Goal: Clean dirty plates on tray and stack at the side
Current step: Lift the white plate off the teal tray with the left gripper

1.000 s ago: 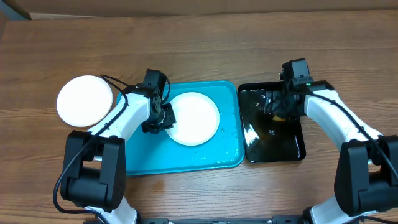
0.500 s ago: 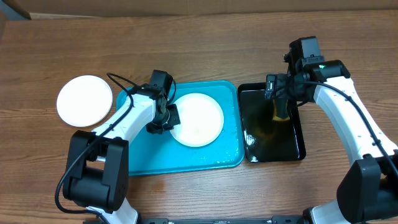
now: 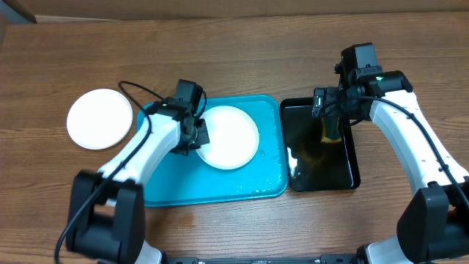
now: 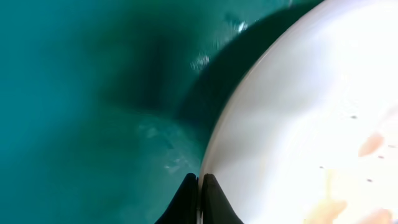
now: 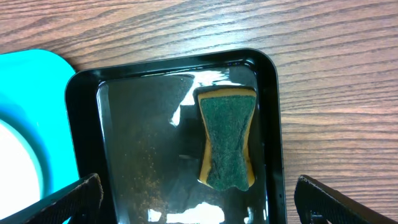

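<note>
A white plate (image 3: 231, 138) with brown smears (image 4: 370, 144) lies in the turquoise tray (image 3: 220, 183). My left gripper (image 3: 193, 136) is shut on the plate's left rim, its fingertips (image 4: 189, 190) pinched on the edge, and a dark shadow lies under that rim. A second white plate (image 3: 100, 119) sits on the table left of the tray. My right gripper (image 3: 333, 110) hangs wide open above the black tray (image 3: 322, 172), with nothing between its fingers (image 5: 81, 196). Below it lies the sponge (image 5: 227, 138).
The black tray (image 5: 84, 87) holds dark water and the green-and-yellow sponge (image 3: 330, 132). It stands against the turquoise tray's right rim (image 5: 37, 68). Bare wooden table lies behind both trays and right of the black one.
My left gripper has closed on the plate's rim and nudged the plate slightly. The right gripper rose off the black tray and then stayed still, leaving the sponge there.
</note>
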### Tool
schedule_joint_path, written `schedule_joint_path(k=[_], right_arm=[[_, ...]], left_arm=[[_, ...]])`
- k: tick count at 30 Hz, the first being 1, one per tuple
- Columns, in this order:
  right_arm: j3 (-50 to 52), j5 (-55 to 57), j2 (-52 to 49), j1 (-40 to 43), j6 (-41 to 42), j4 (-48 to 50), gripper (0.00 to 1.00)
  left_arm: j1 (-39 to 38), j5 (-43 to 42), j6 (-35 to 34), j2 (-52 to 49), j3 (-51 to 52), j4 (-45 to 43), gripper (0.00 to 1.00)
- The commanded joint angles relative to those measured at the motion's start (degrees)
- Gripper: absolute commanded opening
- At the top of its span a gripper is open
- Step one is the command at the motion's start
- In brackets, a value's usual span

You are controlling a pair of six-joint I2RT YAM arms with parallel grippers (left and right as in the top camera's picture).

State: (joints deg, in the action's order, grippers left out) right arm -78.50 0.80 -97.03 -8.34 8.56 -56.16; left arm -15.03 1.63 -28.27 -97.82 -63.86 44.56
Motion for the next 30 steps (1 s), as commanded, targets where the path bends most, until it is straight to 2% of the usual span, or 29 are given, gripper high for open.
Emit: schedule_joint_path(k=[1,6,18,30], right_arm=[[-0.70,-0.26,0.63,0.07,-0.07,0.28,1.00],[-0.70,-0.26,0.63,0.07,-0.07,0.28,1.00],[-0.70,-0.26,0.63,0.07,-0.07,0.28,1.00],[-0.70,-0.92,0.63,0.07,0.04,2.19,1.00]], left_arm=[[-0.44,4.39,1.88,5.97,-1.66,-0.26,0.04],[-0.44,4.35,5.11,9.18,-1.66,-1.99,0.04],[-1.46,2.80,10.12,9.46,-1.84,-8.48,0.04],[-6.60,2.80,10.01,9.44,-9.97,-7.87,0.04]])
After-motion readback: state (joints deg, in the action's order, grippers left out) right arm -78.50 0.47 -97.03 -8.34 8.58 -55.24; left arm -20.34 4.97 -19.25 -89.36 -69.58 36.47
